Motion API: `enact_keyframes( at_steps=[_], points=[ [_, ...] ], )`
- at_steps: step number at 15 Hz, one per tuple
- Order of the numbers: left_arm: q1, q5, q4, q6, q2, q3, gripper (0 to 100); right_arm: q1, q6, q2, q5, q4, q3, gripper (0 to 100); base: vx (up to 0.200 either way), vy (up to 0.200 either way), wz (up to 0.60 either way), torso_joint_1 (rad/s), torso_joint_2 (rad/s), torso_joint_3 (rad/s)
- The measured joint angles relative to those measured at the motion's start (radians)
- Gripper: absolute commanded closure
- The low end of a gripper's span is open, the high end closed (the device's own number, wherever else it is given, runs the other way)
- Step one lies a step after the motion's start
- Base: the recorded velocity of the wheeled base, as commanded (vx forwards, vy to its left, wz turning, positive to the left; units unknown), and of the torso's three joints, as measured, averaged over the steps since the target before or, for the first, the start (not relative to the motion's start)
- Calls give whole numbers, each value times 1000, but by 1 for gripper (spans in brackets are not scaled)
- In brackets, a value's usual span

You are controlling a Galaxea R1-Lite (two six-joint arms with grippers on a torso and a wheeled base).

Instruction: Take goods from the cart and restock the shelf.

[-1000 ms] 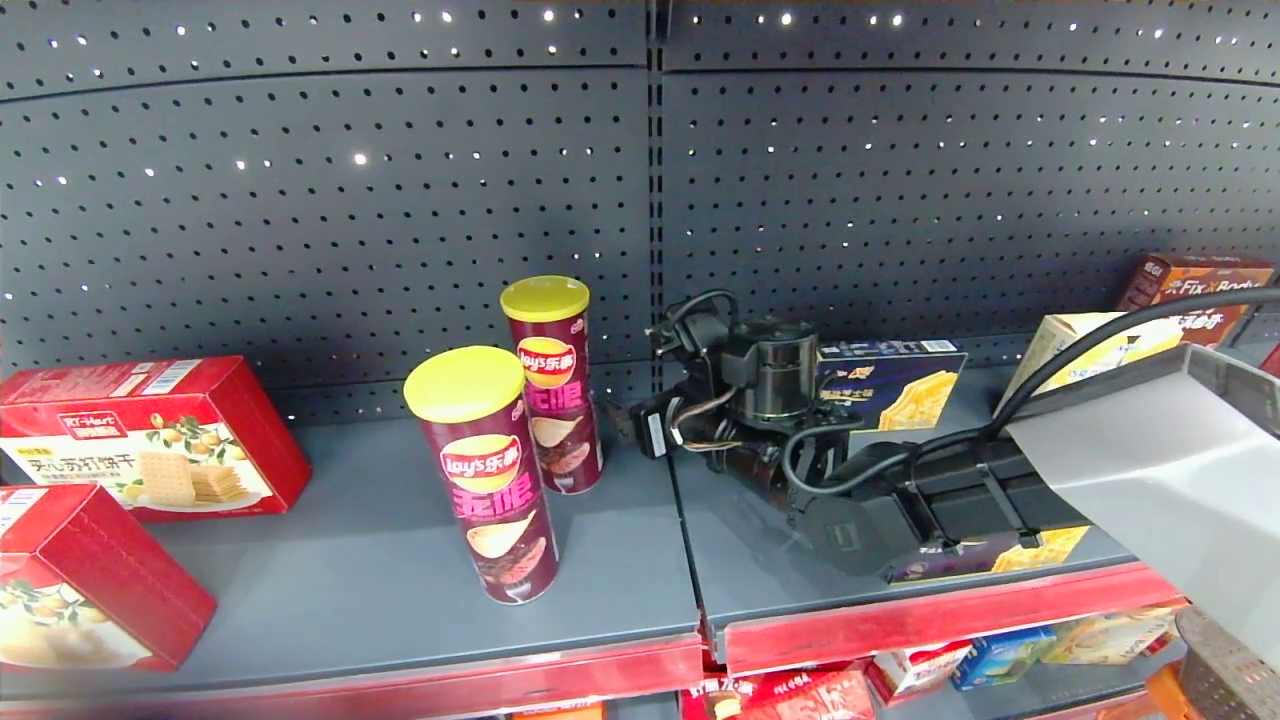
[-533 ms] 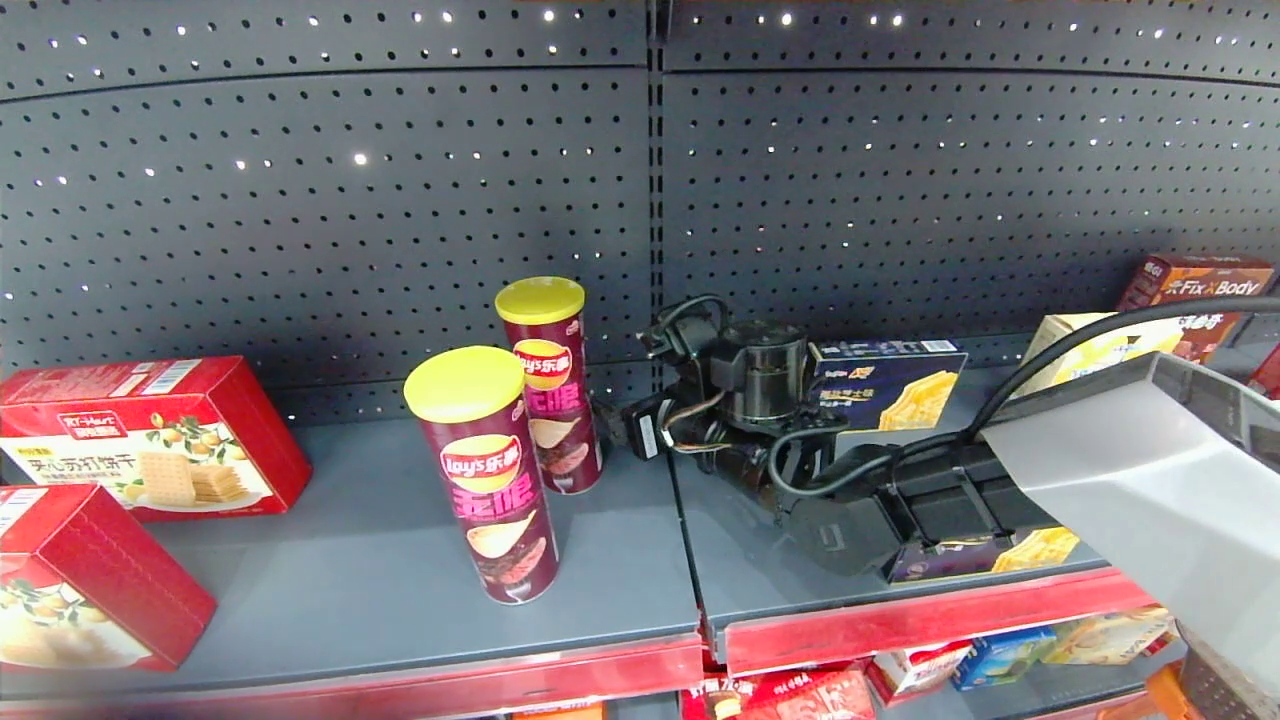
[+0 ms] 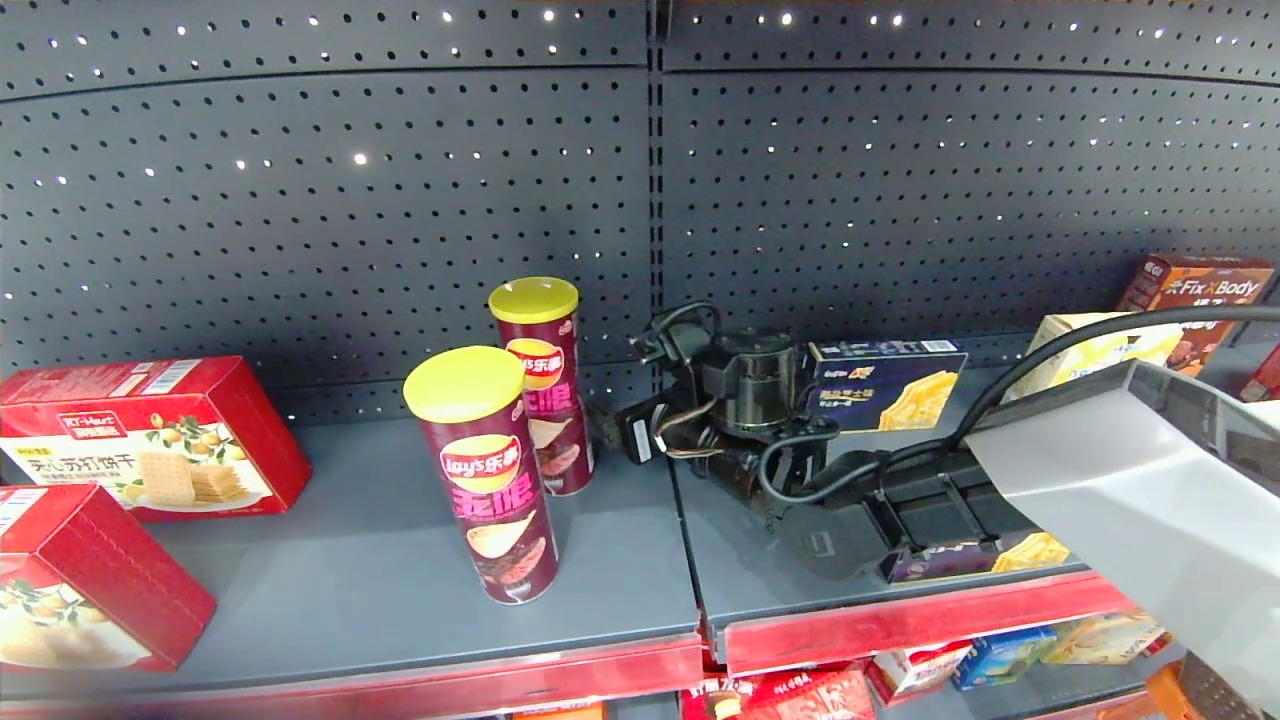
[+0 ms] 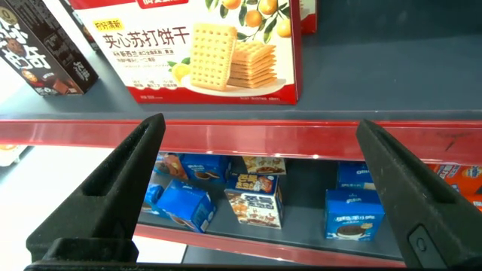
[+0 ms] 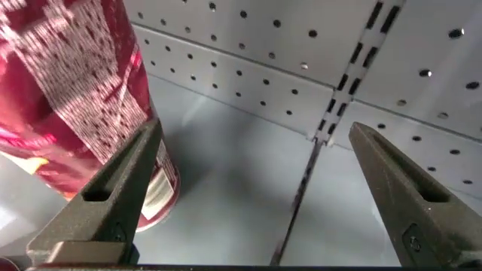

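Head view: two maroon chip cans with yellow lids stand upright on the grey shelf (image 3: 350,560) before a perforated back panel (image 3: 350,200). The front can (image 3: 490,470) stands near the shelf's red lip, and the rear can (image 3: 540,385) stands just beside it at about 1 o'clock, close to the panel. At 9 o'clock from the cans, well apart from them, are two red cracker boxes: one (image 3: 150,435) stands against the back and another (image 3: 80,580) is angled at the front edge. At 3 o'clock from the rear can, the right arm reaches in low over the shelf, with a dark blue biscuit box (image 3: 885,385) leaning against the panel behind its wrist.

In the right wrist view, the right gripper (image 5: 254,132) has its fingers spread wide and holds nothing. One finger (image 5: 113,196) is right at the rear can's side (image 5: 83,90); whether it touches cannot be told. Bare shelf floor and the panel's slotted upright show between the two fingers.

In the left wrist view, the left gripper (image 4: 260,124) is also spread wide and empty, facing the shelf's red front lip (image 4: 256,135). Beyond the lip a red cracker box (image 4: 203,49) stands upright, with a dark box (image 4: 45,45) at its 9 o'clock. Small blue boxes (image 4: 354,214) stand on the tier below.
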State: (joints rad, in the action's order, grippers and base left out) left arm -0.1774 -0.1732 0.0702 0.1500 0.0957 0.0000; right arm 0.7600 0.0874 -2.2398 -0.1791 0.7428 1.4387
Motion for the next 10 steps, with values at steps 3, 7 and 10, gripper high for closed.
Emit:
enact_keyframes(
  at_steps=[3, 7, 10],
  points=[
    [0, 0, 0, 0, 0, 0, 0, 0, 3, 76, -5, -45, -27, 0, 0, 0, 0, 0, 0, 0],
    [0, 0, 0, 2, 0, 0, 0, 10, 7, 324, -42, -169, -182, 0, 0, 0, 0, 0, 0, 0],
    [0, -5, 0, 6, 0, 0, 0, -1, 7, 570, -109, -207, -466, 0, 0, 0, 0, 0, 0, 0]
  ],
)
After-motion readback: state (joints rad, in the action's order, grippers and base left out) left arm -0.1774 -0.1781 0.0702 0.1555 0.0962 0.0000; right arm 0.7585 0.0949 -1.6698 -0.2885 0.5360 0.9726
